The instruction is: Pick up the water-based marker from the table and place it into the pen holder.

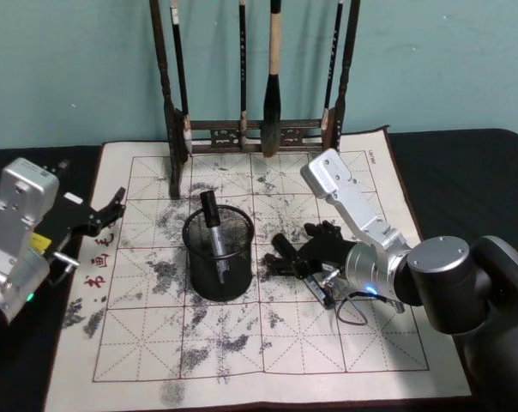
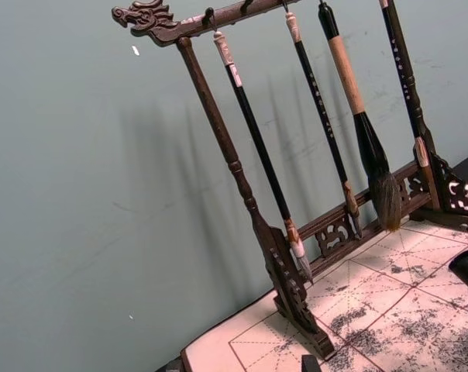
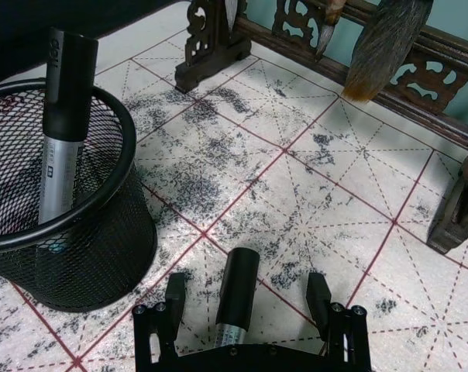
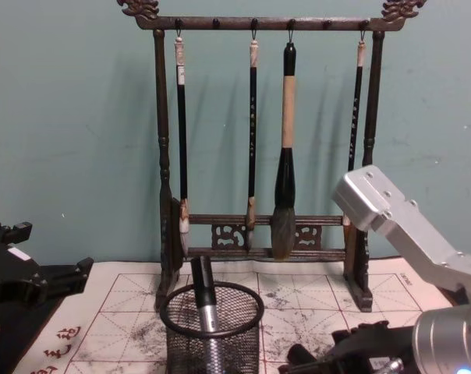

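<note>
In pen holder [image 1: 206,281]: marker [image 1: 213,225], black cap, silver barrel. Right claw [image 3: 245,288] beside, released; left claw [image 1: 115,204] parked, released.

Brush rack [image 1: 255,129] stands close behind the pen holder [image 1: 220,279].

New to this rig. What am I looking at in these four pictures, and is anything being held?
It is a two-armed robot. One picture looks down from its head, one looks forward from its chest, and one comes from each wrist. On the black table lies an ink-stained mat, with a brush rack at the back and a mesh pen holder containing one marker. The right gripper sits low beside the holder, fingers open, with a second marker between them, not clamped. The left gripper is at the mat's left edge, holding nothing.
</note>
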